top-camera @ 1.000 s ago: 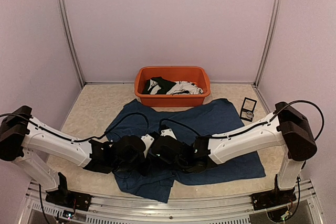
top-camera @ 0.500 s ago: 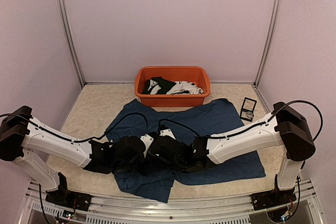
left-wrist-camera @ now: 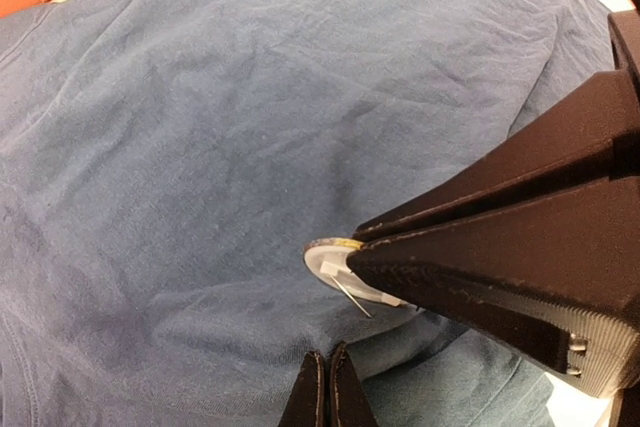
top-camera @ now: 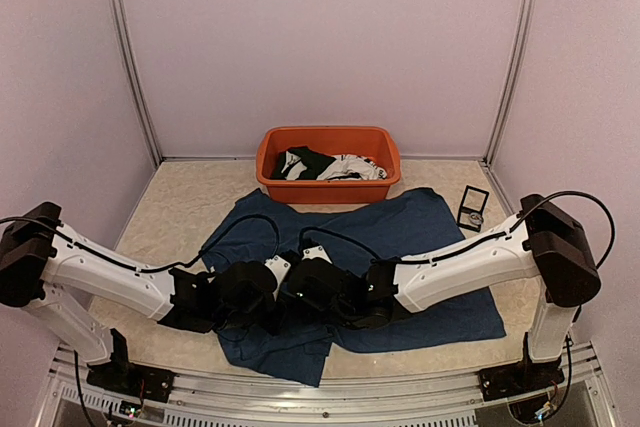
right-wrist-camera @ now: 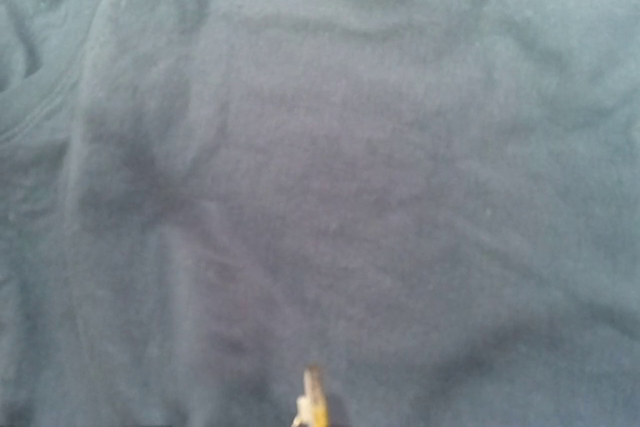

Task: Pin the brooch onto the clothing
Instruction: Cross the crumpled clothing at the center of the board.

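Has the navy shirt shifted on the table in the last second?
No. The navy shirt keeps the same outline, its far edge just in front of the orange tub as before.

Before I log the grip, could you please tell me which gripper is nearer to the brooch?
Right. The right gripper is shut on the brooch itself; the left gripper is shut close beside it.

The top external camera looks down from above and behind the arm bases toward the back wall. It is wide enough to hold the whole beige speckled bench (top-camera: 180, 202), the orange plastic tub (top-camera: 330, 191) and the spread dark navy-blue soft-fabric T-shirt (top-camera: 430, 222). The left wrist camera sits close over that T-shirt, looking past its own black left fingers (left-wrist-camera: 316, 397) at the small round silver brooch (left-wrist-camera: 330, 262). The right wrist camera is even nearer and blurred, facing down at the fabric. All three views share the T-shirt's middle.
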Controlling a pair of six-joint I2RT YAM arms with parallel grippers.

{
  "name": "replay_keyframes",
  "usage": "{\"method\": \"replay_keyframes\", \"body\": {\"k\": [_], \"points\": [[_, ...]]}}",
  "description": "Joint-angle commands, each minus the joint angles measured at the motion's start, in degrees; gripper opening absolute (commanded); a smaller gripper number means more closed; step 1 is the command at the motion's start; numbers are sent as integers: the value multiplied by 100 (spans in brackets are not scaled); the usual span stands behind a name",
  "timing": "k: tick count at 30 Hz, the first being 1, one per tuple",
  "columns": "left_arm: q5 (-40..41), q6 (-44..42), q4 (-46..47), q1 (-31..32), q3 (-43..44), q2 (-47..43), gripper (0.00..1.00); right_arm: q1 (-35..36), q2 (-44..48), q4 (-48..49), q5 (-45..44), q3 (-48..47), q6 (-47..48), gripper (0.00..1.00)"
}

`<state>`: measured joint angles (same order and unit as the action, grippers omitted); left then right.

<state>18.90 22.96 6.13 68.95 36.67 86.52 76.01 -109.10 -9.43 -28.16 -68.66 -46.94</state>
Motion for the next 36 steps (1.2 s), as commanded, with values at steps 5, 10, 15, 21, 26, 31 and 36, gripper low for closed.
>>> {"method": "replay_keyframes", "body": {"k": [5,10,15,21,26,31,36], "points": [[44,-19,186,14,-1,56,0,241,143,568,593,195,738,0],[51,-27,194,13,25,109,0,253,330,787,854,402,968,0],[45,-28,198,13,25,119,0,259,476,1043,1156,539,1240,0],[44,-19,174,14,16,115,0,283,529,1221,1361,573,1444,0],[54,-12,178,13,7,103,0,318,523,1287,1505,591,1564,0],[-14,-38,238,29,-1,81,0,319,410,632,663,296,1103,0],[15,-46,283,40,-2,108,0,319,481,913,784,292,1202,0]]}}
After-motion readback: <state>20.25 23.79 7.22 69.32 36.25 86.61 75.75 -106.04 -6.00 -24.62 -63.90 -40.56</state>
